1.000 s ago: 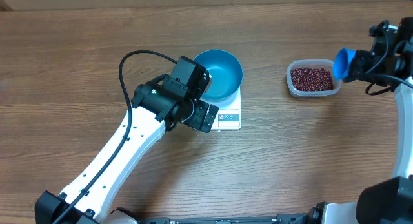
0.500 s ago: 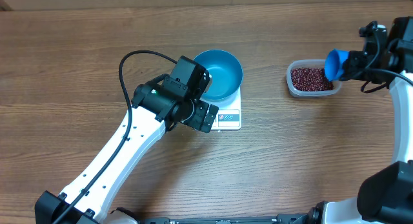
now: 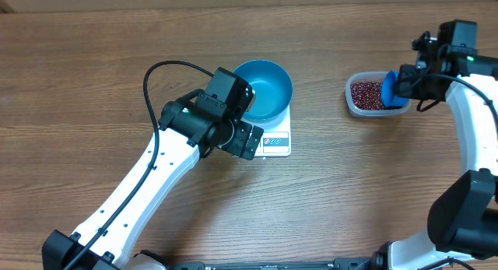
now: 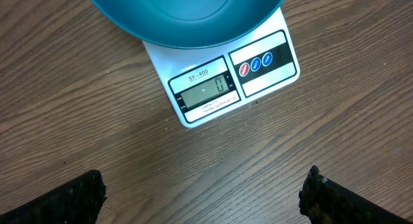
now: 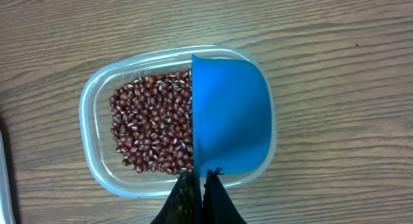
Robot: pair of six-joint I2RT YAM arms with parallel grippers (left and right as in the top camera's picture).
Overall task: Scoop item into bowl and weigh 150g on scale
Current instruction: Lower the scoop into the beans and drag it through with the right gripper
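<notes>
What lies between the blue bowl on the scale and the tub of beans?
Nothing but bare wooden table, as the overhead view shows; the bowl and tub stand apart.

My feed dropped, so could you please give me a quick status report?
Left gripper, jaws open, by scale. Right gripper, jaws shut on blue scoop over tub of beans. Bowl empty on scale, display zero. Nothing between tub and bowl.

There's a clear plastic tub [image 3: 349,99] at the right of the overhead view, on the wood-grain table [image 3: 78,60]. My little blue scoop [image 3: 391,89] is tipped on edge over its right end, covering that part.
</notes>
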